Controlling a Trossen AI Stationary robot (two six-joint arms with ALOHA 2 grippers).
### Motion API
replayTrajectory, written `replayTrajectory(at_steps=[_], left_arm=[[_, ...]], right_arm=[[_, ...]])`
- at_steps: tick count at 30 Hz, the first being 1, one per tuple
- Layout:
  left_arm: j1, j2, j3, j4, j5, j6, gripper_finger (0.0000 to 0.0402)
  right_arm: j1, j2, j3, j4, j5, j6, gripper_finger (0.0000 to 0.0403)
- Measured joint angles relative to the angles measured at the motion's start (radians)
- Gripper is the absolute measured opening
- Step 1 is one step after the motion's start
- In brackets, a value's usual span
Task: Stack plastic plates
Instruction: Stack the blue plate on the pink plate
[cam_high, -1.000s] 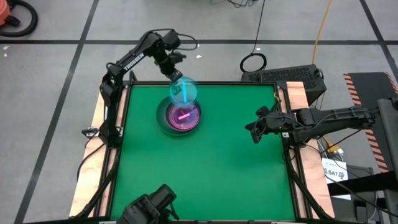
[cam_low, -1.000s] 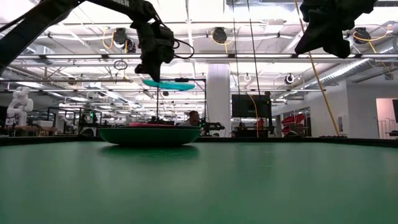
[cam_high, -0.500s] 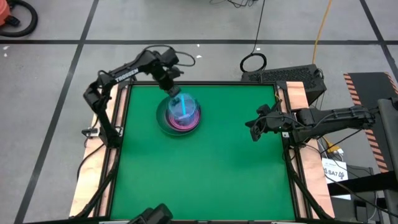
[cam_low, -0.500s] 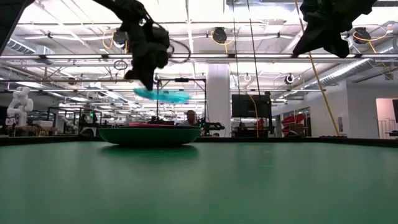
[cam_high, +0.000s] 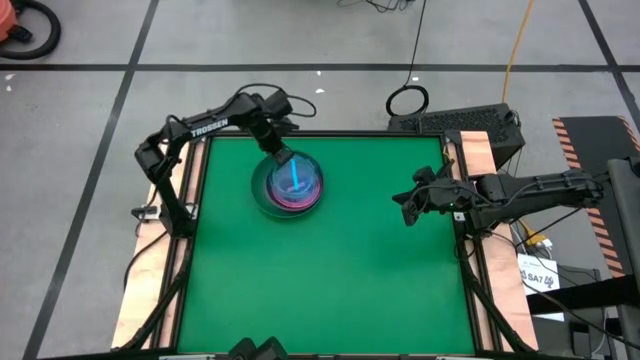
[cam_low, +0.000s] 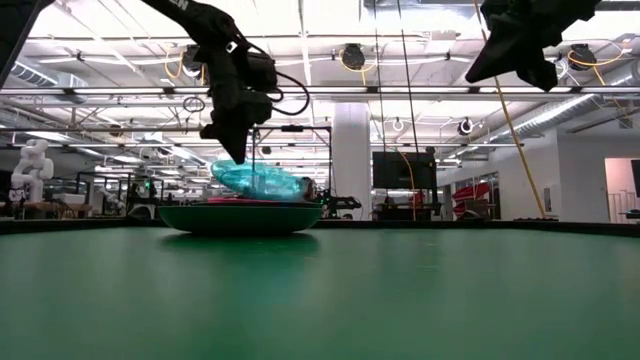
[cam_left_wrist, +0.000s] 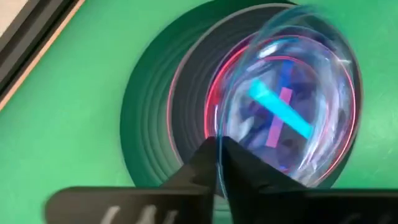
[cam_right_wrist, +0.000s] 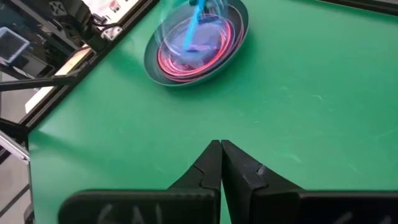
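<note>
A stack of plates (cam_high: 288, 186) stands near the table's far edge: a larger dark green plate at the bottom, a dark grey plate inside it, then pink plates. My left gripper (cam_left_wrist: 219, 163) is shut on a small translucent cyan plate (cam_left_wrist: 292, 99) just above the stack, also seen in the low view as the cyan plate (cam_low: 262, 182). My right gripper (cam_right_wrist: 221, 163) is shut and holds nothing; it hovers high at the table's right edge (cam_high: 412, 203). My left gripper pinches the cyan plate's rim (cam_left_wrist: 219, 140) on its far-left side between the two fingers, coming slanting down from the table's far-left. The plate is tilted, its held side higher; its lower side (cam_low: 300, 192) reaches the pink plates, but I cannot tell whether it touches.
The green table top (cam_high: 330, 270) lies open on the near and right sides of the stack. A raised frame (cam_high: 195, 215) runs round the table. Beyond the far edge, a cable loop (cam_high: 407, 100) lies on the floor.
My left gripper has come down and a little toward the near side, carrying the cyan plate from well above the stack down onto it. The plate has tipped from nearly level to slanted. The right arm has kept still.
</note>
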Motion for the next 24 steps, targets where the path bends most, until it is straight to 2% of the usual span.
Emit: replayTrajectory(at_steps=[7, 11, 16, 20, 24], left_arm=[[-0.034, 0.010, 0.000, 0.009, -0.024, -0.019, 0.0141], [-0.050, 0.009, 0.000, 0.029, -0.047, -0.034, 0.0175], [-0.065, 0.024, 0.000, 0.049, -0.046, -0.014, 0.0174], [-0.066, 0.061, 0.000, 0.052, -0.050, -0.007, 0.0152], [-0.067, 0.101, 0.000, 0.059, -0.097, -0.012, 0.0127]], right_arm=[[0.000, 0.000, 0.000, 0.010, 0.000, -0.002, 0.0001], [0.000, 0.000, 0.000, 0.010, 0.000, -0.003, 0.0001], [0.000, 0.000, 0.000, 0.010, 0.000, -0.005, 0.0002], [0.000, 0.000, 0.000, 0.010, 0.000, -0.011, 0.0002], [0.000, 0.000, 0.000, 0.010, 0.000, -0.011, 0.0002]])
